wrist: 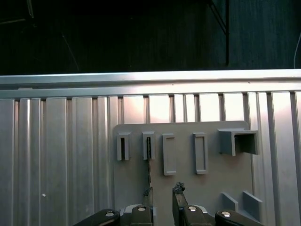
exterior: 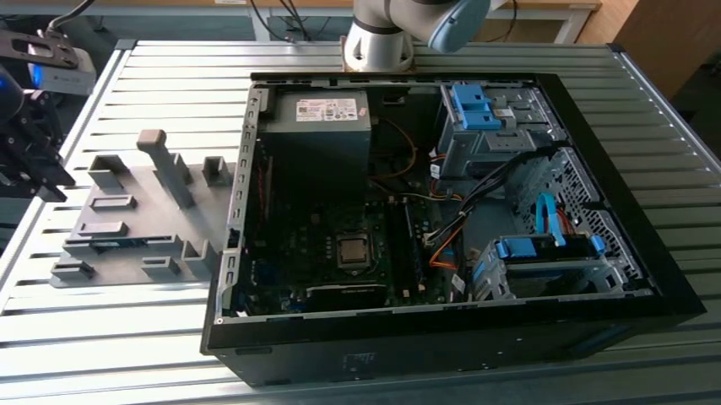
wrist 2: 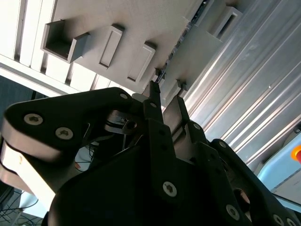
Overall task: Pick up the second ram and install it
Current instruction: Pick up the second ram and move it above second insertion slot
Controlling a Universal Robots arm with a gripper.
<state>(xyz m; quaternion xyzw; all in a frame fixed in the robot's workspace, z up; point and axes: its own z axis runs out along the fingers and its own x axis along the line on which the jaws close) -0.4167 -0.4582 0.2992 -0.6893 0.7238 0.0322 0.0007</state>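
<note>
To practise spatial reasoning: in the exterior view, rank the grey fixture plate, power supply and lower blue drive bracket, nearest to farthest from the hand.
1. Grey fixture plate, beside the hand at the exterior view's left.
2. Power supply, inside the case, toward its left.
3. Lower blue drive bracket, at the case's right end.
</note>
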